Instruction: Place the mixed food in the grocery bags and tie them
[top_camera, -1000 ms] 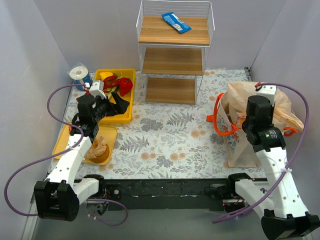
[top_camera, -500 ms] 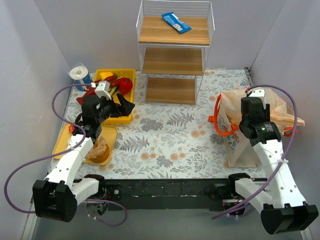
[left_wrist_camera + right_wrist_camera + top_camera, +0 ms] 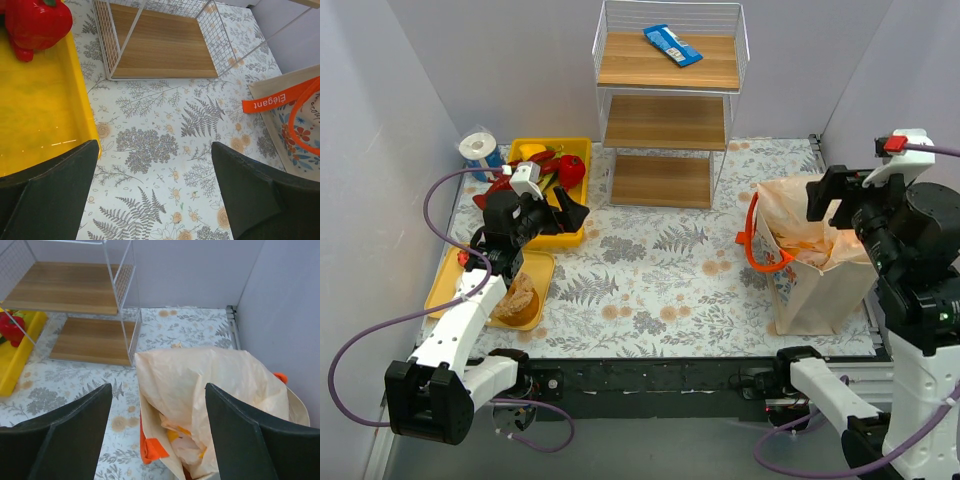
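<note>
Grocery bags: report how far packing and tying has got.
Done: something yellow lies in the plastic bag, which sits in the tote. In hand: nothing; left hand and right hand are open, empty. Left: red food in the yellow tray to pack; bag mouth gapes, untied.

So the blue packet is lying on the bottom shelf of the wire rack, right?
Not quite. The blue packet lies on the top shelf of the wire rack, not the bottom one. The overhead view shows it.
</note>
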You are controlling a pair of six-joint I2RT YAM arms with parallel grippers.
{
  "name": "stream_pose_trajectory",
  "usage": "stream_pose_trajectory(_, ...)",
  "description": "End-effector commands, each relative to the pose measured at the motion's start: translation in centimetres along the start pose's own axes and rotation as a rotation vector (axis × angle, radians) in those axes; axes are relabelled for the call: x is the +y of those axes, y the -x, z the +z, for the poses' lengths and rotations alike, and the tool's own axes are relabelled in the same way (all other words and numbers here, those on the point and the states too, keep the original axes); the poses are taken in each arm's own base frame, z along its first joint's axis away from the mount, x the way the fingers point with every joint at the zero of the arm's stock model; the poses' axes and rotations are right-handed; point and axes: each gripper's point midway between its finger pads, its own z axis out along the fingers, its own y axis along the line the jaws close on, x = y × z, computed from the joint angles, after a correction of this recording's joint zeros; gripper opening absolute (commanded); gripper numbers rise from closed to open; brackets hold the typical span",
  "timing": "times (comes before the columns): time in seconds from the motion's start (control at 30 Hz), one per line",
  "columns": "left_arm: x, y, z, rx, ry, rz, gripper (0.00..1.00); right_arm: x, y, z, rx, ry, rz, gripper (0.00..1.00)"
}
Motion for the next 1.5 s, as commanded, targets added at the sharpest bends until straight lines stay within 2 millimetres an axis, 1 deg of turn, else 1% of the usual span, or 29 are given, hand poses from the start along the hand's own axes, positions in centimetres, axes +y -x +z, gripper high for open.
stream_pose_trajectory(0.0, -0.4, 1.1, -0.7, -0.038, 0.0, 0.032, 0.96, 1.2, -2.7, 7.6, 0.13, 0.037, -0.039, 0.82)
stream_pose_trajectory(0.07, -0.5, 1.1, -0.7, -0.038, -0.003, 0.033, 0.96, -0.8, -5.0, 10.4, 0.217, -0.08, -0.054, 0.79)
stream_pose_trajectory(0.1, -0.5, 1.1, -0.7, -0.039, -0.005, 0.032, 0.96, -1.2, -6.3, 10.9, 0.259, -0.091, -0.054, 0.76)
stream_pose_trajectory(0.13, -0.5, 1.1, -0.7, -0.038, -0.006, 0.03, 0.96, -2.0, -8.8, 11.5, 0.323, -0.113, -0.045, 0.74)
stream_pose_trajectory(0.2, -0.7, 1.3, -0.8, -0.045, -0.014, 0.033, 0.96, -2.8, -11.8, 11.6, 0.349, -0.137, -0.015, 0.72)
stream_pose_trajectory(0.23, -0.9, 1.4, -0.8, -0.046, -0.018, 0.034, 0.96, -4.5, -15.9, 11.8, 0.411, -0.191, 0.009, 0.72)
stream_pose_trajectory(0.3, -1.0, 1.4, -1.0, -0.051, -0.023, 0.033, 0.94, -6.3, -18.5, 10.8, 0.425, -0.234, 0.072, 0.72)
stream_pose_trajectory(0.33, -1.1, 1.5, -1.1, -0.053, -0.027, 0.036, 0.94, -8.5, -20.4, 10.2, 0.452, -0.289, 0.124, 0.72)
stream_pose_trajectory(0.37, -1.1, 1.5, -1.1, -0.053, -0.027, 0.037, 0.94, -8.0, -23.4, 9.8, 0.505, -0.237, 0.17, 0.71)
stream_pose_trajectory(0.4, -1.3, 1.6, -1.1, -0.056, -0.033, 0.035, 0.94, -7.9, -24.8, 9.5, 0.527, -0.218, 0.208, 0.68)
stream_pose_trajectory(0.43, -1.4, 1.5, -1.1, -0.055, -0.039, 0.035, 0.94, -8.1, -25.4, 9.3, 0.532, -0.216, 0.244, 0.68)
stream_pose_trajectory(0.47, -1.5, 1.6, -1.1, -0.055, -0.041, 0.033, 0.94, -7.0, -25.7, 9.3, 0.527, -0.161, 0.267, 0.67)
stream_pose_trajectory(0.57, -1.6, 1.6, -1.2, -0.056, -0.046, 0.033, 0.94, -6.5, -25.6, 9.2, 0.55, -0.15, 0.312, 0.69)
stream_pose_trajectory(0.67, -1.6, 1.7, -1.3, -0.062, -0.04, 0.034, 0.96, -6.4, -22.5, 9.4, 0.495, -0.125, 0.283, 0.79)
stream_pose_trajectory(0.7, -1.6, 1.7, -1.3, -0.062, -0.039, 0.036, 0.96, -6.5, -20.1, 9.2, 0.455, -0.119, 0.262, 0.85)
stream_pose_trajectory(0.8, -1.7, 1.6, -1.3, -0.061, -0.045, 0.028, 0.98, -6.2, -16.5, 8.3, 0.405, -0.102, 0.224, 0.91)
stream_pose_trajectory(0.83, -2.0, 1.6, -1.3, -0.057, -0.053, 0.027, 0.98, -6.1, -13.5, 8.0, 0.341, -0.093, 0.204, 0.92)
stream_pose_trajectory(0.9, -2.7, 1.8, -1.7, -0.062, -0.082, 0.019, 0.98, -5.2, -10.3, 7.5, 0.274, -0.047, 0.187, 0.93)
stream_pose_trajectory(0.93, -3.1, 2.5, -2.1, -0.072, -0.08, 0.015, 0.98, -4.9, -7.4, 6.8, 0.208, -0.032, 0.167, 0.93)
stream_pose_trajectory(1.0, -3.6, 4.3, -2.9, -0.105, -0.06, 0.004, 0.98, -3.9, -5.0, 6.3, 0.156, 0.015, 0.158, 0.93)
stream_pose_trajectory(1.03, -3.5, 4.4, -3.3, -0.086, -0.034, -0.012, 0.98, -3.6, -3.6, 6.1, 0.124, 0.033, 0.151, 0.93)
stream_pose_trajectory(1.07, -4.7, 7.3, -4.3, -0.136, -0.043, -0.005, 0.98, -2.7, -1.8, 5.5, 0.078, 0.073, 0.144, 0.93)
stream_pose_trajectory(1.13, -5.0, 8.7, -5.4, -0.137, 0.004, -0.036, 0.98, -1.8, 0.0, 4.9, 0.013, 0.118, 0.129, 0.94)
stream_pose_trajectory(1.17, -6.0, 10.8, -6.5, -0.175, -0.002, -0.029, 0.98, -1.1, 0.2, 4.7, 0.001, 0.156, 0.137, 0.94)
stream_pose_trajectory(1.23, -6.2, 11.7, -7.7, -0.179, 0.034, -0.062, 0.98, -0.2, 0.6, 3.9, -0.038, 0.19, 0.13, 0.95)
stream_pose_trajectory(1.27, -6.6, 12.7, -8.4, -0.201, 0.037, -0.066, 0.98, 0.2, 0.2, 4.2, -0.046, 0.219, 0.129, 0.96)
stream_pose_trajectory(1.3, -6.4, 12.4, -8.8, -0.186, 0.06, -0.093, 0.98, 0.4, 0.0, 4.1, -0.055, 0.229, 0.132, 0.96)
stream_pose_trajectory(1.37, -6.2, 13.6, -9.7, -0.212, 0.105, -0.099, 0.98, 0.8, -0.5, 3.8, -0.072, 0.244, 0.132, 0.98)
stream_pose_trajectory(1.47, -4.5, 13.2, -10.2, -0.195, 0.21, -0.113, 0.98, 0.8, -1.0, 3.6, -0.077, 0.244, 0.129, 0.98)
